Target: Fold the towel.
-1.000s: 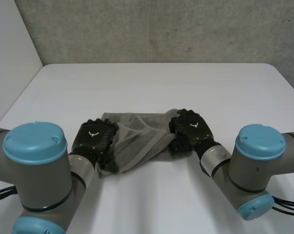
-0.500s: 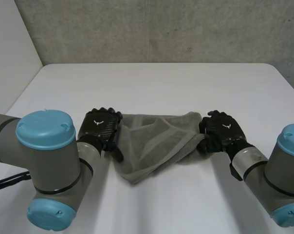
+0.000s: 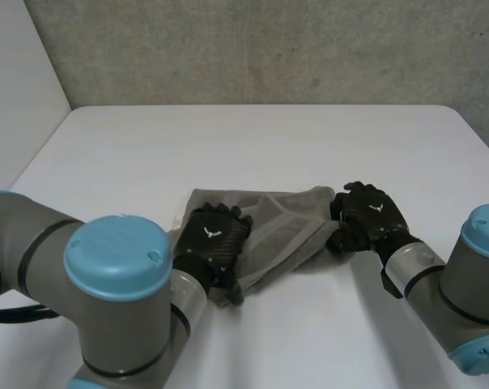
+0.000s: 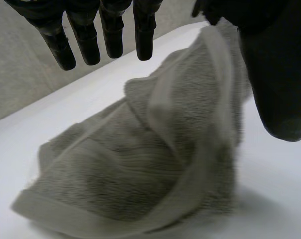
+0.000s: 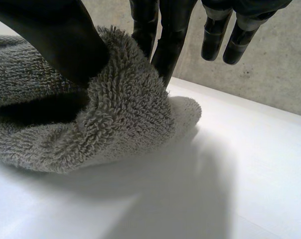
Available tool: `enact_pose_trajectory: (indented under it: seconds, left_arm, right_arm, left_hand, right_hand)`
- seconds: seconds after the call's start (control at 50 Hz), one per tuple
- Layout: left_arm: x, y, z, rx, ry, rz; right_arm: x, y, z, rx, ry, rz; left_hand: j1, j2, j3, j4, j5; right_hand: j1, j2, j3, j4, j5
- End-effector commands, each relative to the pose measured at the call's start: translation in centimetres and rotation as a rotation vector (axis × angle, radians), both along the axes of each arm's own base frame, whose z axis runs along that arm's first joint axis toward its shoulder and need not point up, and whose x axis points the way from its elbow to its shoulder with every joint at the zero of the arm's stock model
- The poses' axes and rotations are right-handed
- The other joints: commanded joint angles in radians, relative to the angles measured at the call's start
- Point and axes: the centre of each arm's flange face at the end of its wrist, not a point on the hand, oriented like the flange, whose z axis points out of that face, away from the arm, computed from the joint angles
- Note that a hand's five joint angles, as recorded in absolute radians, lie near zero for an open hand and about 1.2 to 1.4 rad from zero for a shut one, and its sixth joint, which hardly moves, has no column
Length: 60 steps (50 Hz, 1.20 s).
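Fingers (image 5: 173, 40) of the right hand (image 3: 370, 215) are clamped with the thumb (image 5: 56, 40) on a thick roll of the grey towel (image 3: 289, 223). Two are tucked behind the pile opposite the thumb, and the others hang free just beside it, touching nothing. The left hand (image 3: 212, 241) has its fingers (image 4: 110, 35) straight and apart, clear above the cloth, while a banded edge of the towel shows beside its thumb (image 4: 275, 74), not pinched there. Below those fingertips the towel sags in a loose tent down to the white table (image 3: 253, 146). Outward from the right fingers, the cloth lies rumpled between the two hands. Half a second ago the left hand was held at the towel's far end, well apart from the right, with the cloth pulled out between them. It has since been brought in over the cloth toward the right hand, which has not shifted. This is judged to be a move over the towel, with neither end being carried across to the other. The left thumb grips nothing, and its tip is in view. The cloth under the left palm is covered in the head view. The right fingertips are buried in the pile, and the towel's corners cannot be traced.
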Motion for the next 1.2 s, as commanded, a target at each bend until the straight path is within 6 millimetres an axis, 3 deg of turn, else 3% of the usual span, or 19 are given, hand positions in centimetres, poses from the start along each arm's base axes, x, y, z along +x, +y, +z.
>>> enact_pose_trajectory:
  seconds: [0.02,0.26,0.38,0.42,0.48,0.52,0.6,0.64,0.74,0.88,0.98,1.04,1.14,1.2]
  left_arm:
    - [-0.4,0.9,-0.5,0.052,0.026,-0.007]
    - [-1.6,-1.3,-3.4,0.047,0.023,0.029]
    - [-1.5,-3.1,-2.5,-0.011,0.064,0.106]
    - [-0.3,-5.4,-1.1,-0.055,0.089,0.207]
    - [0.6,-6.8,0.2,-0.084,0.111,0.259]
    - [2.1,-8.9,1.9,-0.126,0.142,0.326]
    - [4.1,-11.2,2.1,-0.140,0.138,0.399]
    - [5.4,-12.0,1.0,-0.115,0.106,0.439]
    - [5.8,-11.2,-1.1,-0.057,0.062,0.437]
    - [4.8,-10.0,-0.7,-0.063,0.067,0.398]
    - [3.1,-7.6,0.1,-0.073,0.082,0.322]
    - [2.8,-7.0,0.1,-0.071,0.080,0.305]
    - [1.2,-3.7,-0.4,-0.052,0.065,0.213]
    - [0.9,-3.0,-0.3,-0.052,0.067,0.195]
  right_arm:
    - [-0.1,-0.1,0.1,-0.004,-0.001,-0.002]
    - [0.0,0.0,0.1,-0.004,-0.001,0.003]
    - [0.0,0.0,0.2,-0.005,-0.001,0.003]
    - [0.0,0.0,0.2,-0.006,0.000,0.003]
    - [0.0,0.0,0.3,-0.009,-0.001,0.003]
    - [0.0,0.0,0.3,-0.009,-0.001,0.003]
    - [0.0,0.0,0.3,-0.010,-0.003,0.004]
    - [0.0,0.0,0.4,-0.011,-0.003,0.003]
    - [0.0,0.0,0.4,-0.012,-0.002,0.004]
    - [0.0,0.0,0.4,-0.012,-0.002,0.003]
    - [-0.1,0.1,0.9,-0.023,-0.007,0.001]
    - [-0.2,0.1,0.9,-0.022,-0.006,-0.004]
    - [-0.6,0.4,1.2,-0.016,-0.010,0.007]
    - [-0.5,0.9,1.1,-0.007,0.003,0.033]
  left_hand:
    - [-0.099,-0.061,-0.038,-0.047,-0.052]
    - [-0.099,-0.061,-0.038,-0.047,-0.052]
    - [-0.096,-0.058,-0.038,-0.047,-0.052]
    - [-0.099,-0.061,-0.038,-0.047,-0.052]
    - [-0.096,-0.058,-0.038,-0.047,-0.052]
    - [-0.096,-0.058,-0.038,-0.047,-0.052]
    - [-0.096,-0.058,-0.038,-0.047,-0.052]
    - [-0.096,-0.058,-0.038,-0.047,-0.052]
    - [-0.096,-0.058,-0.038,-0.047,-0.052]
    - [-0.099,-0.061,-0.038,-0.047,-0.052]
    - [-0.099,-0.061,-0.038,-0.047,-0.052]
    - [-0.099,-0.061,-0.038,-0.047,-0.052]
    - [-0.099,-0.061,-0.038,-0.047,-0.052]
    - [-0.099,-0.061,-0.038,-0.047,-0.052]
  right_hand:
    - [0.120,0.104,0.008,0.028,0.079]
    - [0.120,0.104,0.008,0.028,0.079]
    - [0.120,0.104,0.008,0.028,0.079]
    - [0.120,0.104,0.008,0.028,0.079]
    - [0.120,0.104,0.008,0.028,0.079]
    - [0.120,0.104,0.008,0.028,0.079]
    - [0.120,0.104,0.008,0.028,0.079]
    - [0.120,0.104,0.008,0.028,0.079]
    - [0.120,0.104,0.008,0.028,0.079]
    - [0.120,0.104,0.008,0.028,0.079]
    - [0.120,0.104,0.008,0.028,0.079]
    - [0.120,0.104,0.008,0.028,0.079]
    - [0.120,0.104,0.008,0.028,0.079]
    - [0.120,0.104,0.008,0.028,0.079]
